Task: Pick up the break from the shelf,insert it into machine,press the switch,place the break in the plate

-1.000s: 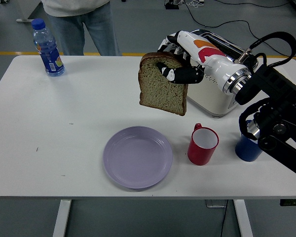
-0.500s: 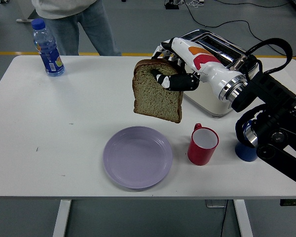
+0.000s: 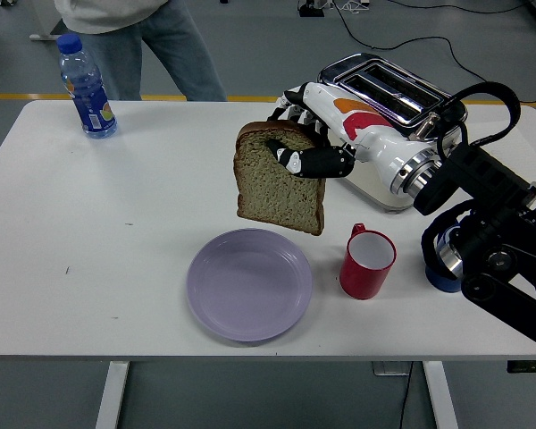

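The bottle (image 3: 87, 86) has a label, but its words are too small to read – the right hand (image 3: 308, 143) holds the bread slice (image 3: 278, 185) up in the air, above the purple plate (image 3: 249, 283) on the white surface (image 3: 89, 241)

The right hand (image 3: 305, 143) grips a slice of bread (image 3: 279, 180) hanging upright above the table (image 3: 116, 223), just beyond the purple plate (image 3: 249, 284), the toaster (image 3: 389, 125) behind it.

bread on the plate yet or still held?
Held: brown bread slice hangs from the right hand, above the lilac plate.
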`<control>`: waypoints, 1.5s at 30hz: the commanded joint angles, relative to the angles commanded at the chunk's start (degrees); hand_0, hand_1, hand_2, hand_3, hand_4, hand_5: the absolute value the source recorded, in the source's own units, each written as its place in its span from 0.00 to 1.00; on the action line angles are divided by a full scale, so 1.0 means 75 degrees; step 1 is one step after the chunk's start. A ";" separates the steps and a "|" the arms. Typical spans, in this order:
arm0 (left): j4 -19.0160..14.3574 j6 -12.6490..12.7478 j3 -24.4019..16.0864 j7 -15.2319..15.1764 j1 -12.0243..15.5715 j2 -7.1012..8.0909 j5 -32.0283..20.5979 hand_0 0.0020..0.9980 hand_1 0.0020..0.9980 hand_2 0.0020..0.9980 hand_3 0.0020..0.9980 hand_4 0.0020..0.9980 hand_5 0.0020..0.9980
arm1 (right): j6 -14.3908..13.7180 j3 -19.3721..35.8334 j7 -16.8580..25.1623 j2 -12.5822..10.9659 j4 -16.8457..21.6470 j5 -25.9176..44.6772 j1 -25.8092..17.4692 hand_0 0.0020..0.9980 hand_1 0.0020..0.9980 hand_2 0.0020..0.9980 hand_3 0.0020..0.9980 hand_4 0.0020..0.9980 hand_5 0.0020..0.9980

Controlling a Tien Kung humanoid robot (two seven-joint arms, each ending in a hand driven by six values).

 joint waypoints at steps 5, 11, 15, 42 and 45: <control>0.0000 -0.0006 -0.0043 0.0011 0.0023 -0.0003 0.0069 0.69 0.71 0.70 0.57 0.29 0.82 | 0.0006 -0.0068 -0.0015 0.0029 0.0000 0.0186 -0.0080 0.16 0.20 0.35 0.45 0.51 0.12; 0.0000 -0.0013 -0.0068 0.0017 0.0043 -0.0006 0.0117 0.69 0.71 0.70 0.57 0.29 0.82 | 0.0027 -0.0131 -0.0034 0.0072 0.0000 0.0463 -0.0151 0.16 0.20 0.35 0.45 0.51 0.12; 0.0000 -0.0017 -0.0051 0.0010 0.0043 -0.0001 0.0099 0.69 0.71 0.70 0.57 0.30 0.82 | 0.0024 -0.0176 -0.0041 0.0096 0.0000 0.0574 -0.0191 0.16 0.20 0.35 0.45 0.51 0.12; 0.0000 -0.0014 0.0086 -0.0012 -0.0015 -0.0001 -0.0086 0.69 0.71 0.70 0.57 0.30 0.82 | 0.0075 -0.0424 0.0063 0.0415 0.0000 0.1382 -0.0301 0.15 0.20 0.35 0.45 0.51 0.12; 0.0000 -0.0015 0.0072 -0.0009 -0.0018 -0.0005 -0.0074 0.69 0.71 0.70 0.57 0.30 0.82 | 0.0075 -0.0456 0.0075 0.0435 0.0000 0.1502 -0.0313 0.15 0.20 0.35 0.45 0.51 0.12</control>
